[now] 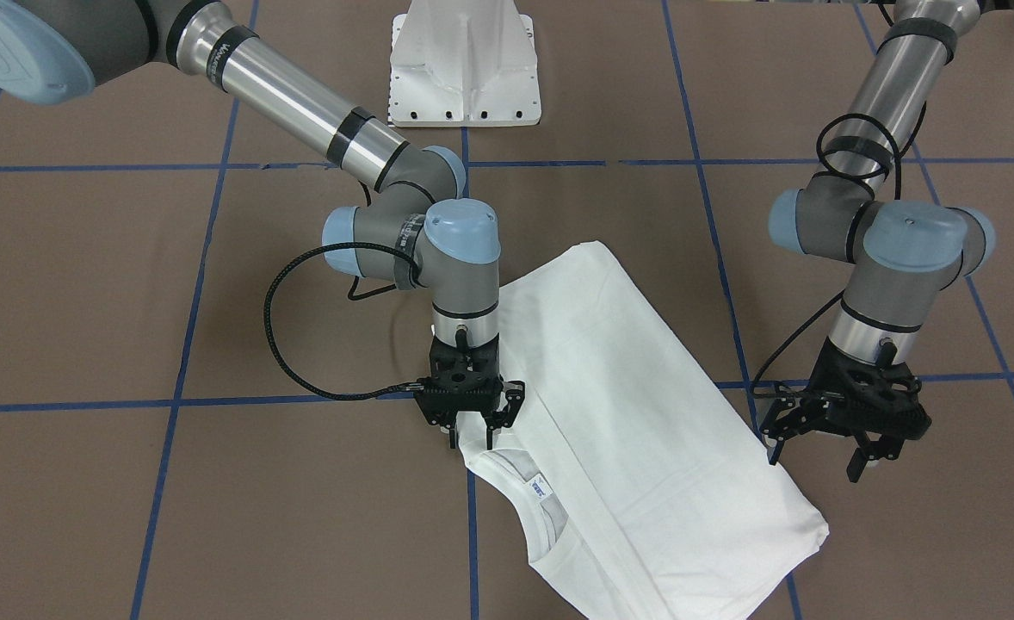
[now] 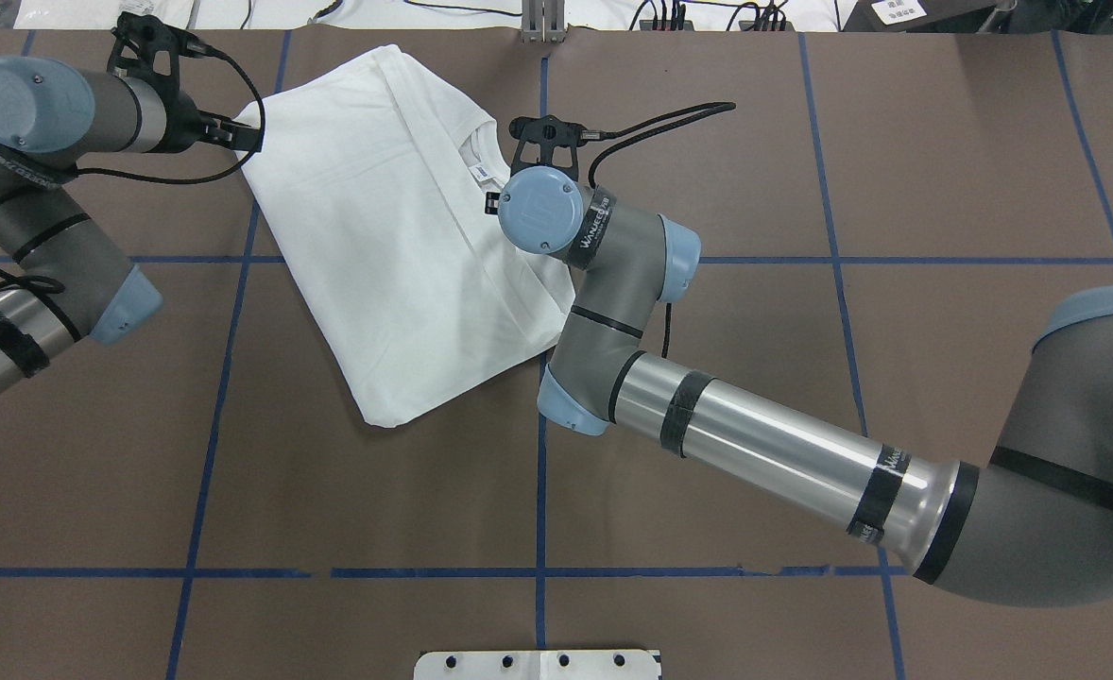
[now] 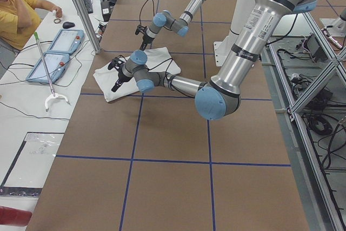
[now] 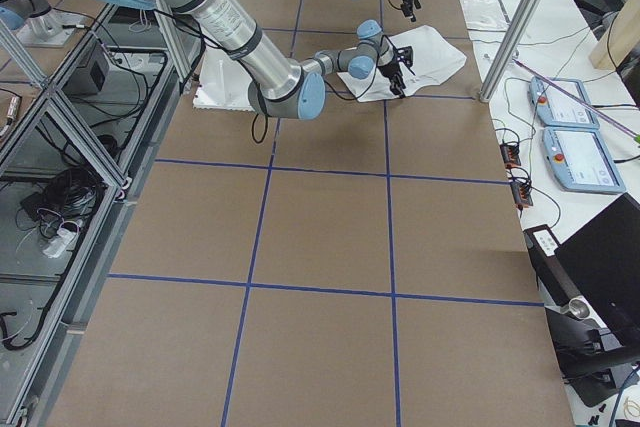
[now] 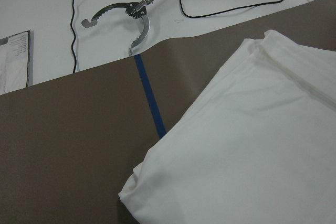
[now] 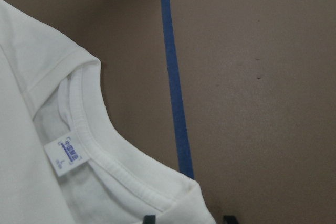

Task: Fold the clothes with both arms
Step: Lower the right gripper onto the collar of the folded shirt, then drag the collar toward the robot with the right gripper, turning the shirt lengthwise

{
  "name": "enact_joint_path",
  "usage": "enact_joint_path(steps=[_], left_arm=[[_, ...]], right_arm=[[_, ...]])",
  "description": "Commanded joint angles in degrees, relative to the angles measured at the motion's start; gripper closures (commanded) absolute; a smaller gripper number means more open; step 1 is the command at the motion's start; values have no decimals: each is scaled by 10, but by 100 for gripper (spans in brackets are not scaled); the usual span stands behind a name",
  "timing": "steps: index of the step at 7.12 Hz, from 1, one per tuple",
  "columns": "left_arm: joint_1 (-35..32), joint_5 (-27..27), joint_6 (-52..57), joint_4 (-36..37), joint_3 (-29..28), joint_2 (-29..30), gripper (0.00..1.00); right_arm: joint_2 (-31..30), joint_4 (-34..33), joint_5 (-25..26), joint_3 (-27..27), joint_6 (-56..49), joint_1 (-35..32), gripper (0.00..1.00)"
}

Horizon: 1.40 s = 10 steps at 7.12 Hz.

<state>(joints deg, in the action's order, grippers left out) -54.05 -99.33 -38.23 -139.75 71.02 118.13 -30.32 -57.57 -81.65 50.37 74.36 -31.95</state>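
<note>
Brown-papered table (image 1: 214,517) carries the white T-shirt (image 1: 636,405), folded narrow, slanting near your edge. Your right gripper (image 1: 471,437) straddles the shoulder corner beside the collar (image 6: 121,167), jaws apart. The left gripper (image 1: 817,452), also spread, hovers just beside the opposite edge. Grasping seems in hand: bring the left onto cloth, then close both.

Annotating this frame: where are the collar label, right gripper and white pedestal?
collar label (image 6: 64,156): right wrist view, middle of the printed tag.
right gripper (image 1: 472,441): front-facing view, between its fingertips.
white pedestal (image 1: 464,65): front-facing view, centre of its base.
</note>
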Motion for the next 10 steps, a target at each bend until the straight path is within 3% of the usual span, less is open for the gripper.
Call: enact_joint_path(steps=[1, 2, 4, 6, 8, 10], left_arm=[[0, 0, 0, 0, 0, 0, 0], [0, 0, 0, 0, 0, 0, 0], [0, -1, 0, 0, 1, 0, 0], [1, -1, 0, 0, 0, 0, 0], [1, -1, 1, 0, 0, 0, 0], [3, -1, 1, 0, 1, 0, 0]], right_arm=[[-1, -1, 0, 0, 0, 0, 89], [0, -2, 0, 1, -1, 0, 100], [-5, -19, -2, 41, -7, 0, 100], [-118, -117, -4, 244, -6, 10, 100], [-263, -124, 1, 414, -7, 31, 100], [-367, -167, 82, 552, 5, 115, 100]])
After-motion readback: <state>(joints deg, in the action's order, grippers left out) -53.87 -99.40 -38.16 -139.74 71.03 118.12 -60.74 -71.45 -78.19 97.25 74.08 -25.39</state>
